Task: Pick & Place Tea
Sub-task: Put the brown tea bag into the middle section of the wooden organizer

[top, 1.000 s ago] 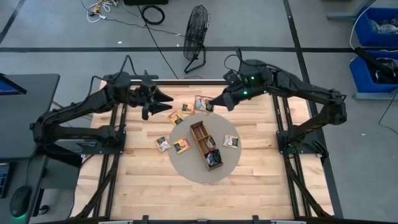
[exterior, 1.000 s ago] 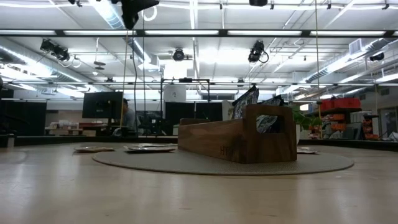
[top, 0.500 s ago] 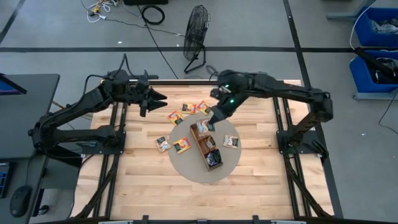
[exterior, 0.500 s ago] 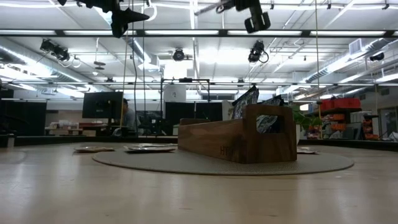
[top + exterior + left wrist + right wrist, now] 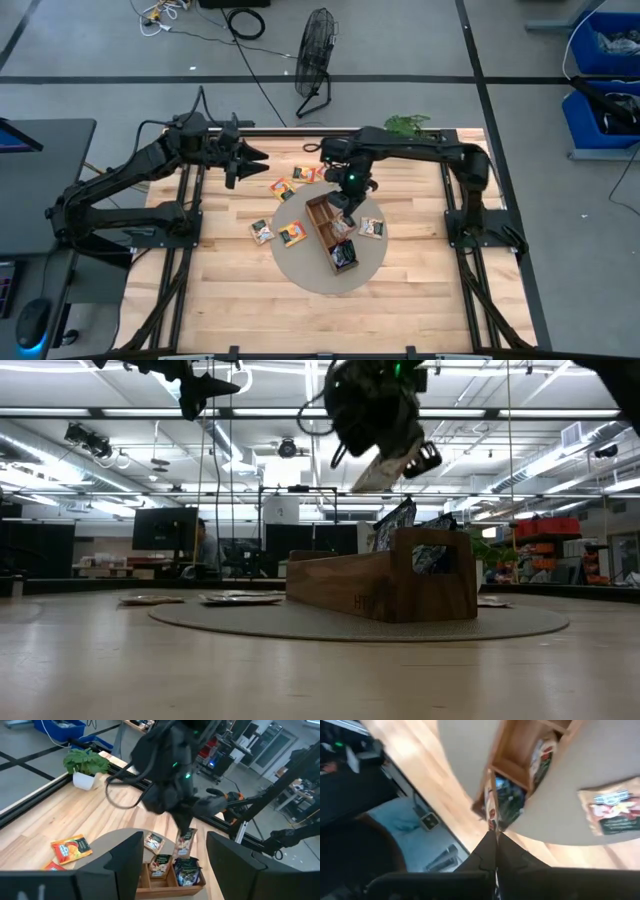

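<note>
Low view: right gripper [image 5: 392, 460] pinched shut on a pale tea sachet [image 5: 380, 472], hanging tilted above the wooden tray [image 5: 380, 586], clear of its rim. Step in hand, as I judge: carry to tray; next calls for lining the sachet edge-on with a free compartment, lowering, then releasing. Left gripper [image 5: 255, 157] waits with fingers apart over the table's far left. Count, high view: three loose sachets [image 5: 300, 177] beside the tray, two [image 5: 292, 234] left of it, one [image 5: 371, 228] right; tray contents uncountable.
</note>
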Available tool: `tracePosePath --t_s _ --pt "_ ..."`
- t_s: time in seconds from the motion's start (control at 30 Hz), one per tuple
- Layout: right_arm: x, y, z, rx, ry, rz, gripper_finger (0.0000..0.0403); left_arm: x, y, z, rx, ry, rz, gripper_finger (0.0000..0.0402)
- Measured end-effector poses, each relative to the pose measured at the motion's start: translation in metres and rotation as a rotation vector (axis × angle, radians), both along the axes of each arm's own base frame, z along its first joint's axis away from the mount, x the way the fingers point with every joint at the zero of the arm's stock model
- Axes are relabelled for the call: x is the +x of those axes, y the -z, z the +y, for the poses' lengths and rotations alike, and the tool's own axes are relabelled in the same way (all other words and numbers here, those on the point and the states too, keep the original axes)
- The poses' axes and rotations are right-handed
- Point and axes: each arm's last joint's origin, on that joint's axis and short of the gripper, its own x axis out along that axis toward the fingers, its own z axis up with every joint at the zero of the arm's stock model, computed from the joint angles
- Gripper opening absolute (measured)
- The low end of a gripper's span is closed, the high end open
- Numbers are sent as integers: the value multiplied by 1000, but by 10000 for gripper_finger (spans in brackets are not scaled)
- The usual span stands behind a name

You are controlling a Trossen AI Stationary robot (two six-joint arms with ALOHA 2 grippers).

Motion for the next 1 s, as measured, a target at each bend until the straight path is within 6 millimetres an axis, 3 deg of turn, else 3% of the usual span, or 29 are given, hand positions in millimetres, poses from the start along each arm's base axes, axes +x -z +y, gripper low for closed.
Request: tracePosePath --t_s 0.33,1.0 --pt "14 26 -14 -23 56 81 0 0 0 0 5 -1 1 220" --pt "25 46 -16 -5 143 160 0 0 0 0 26 4 4 220"
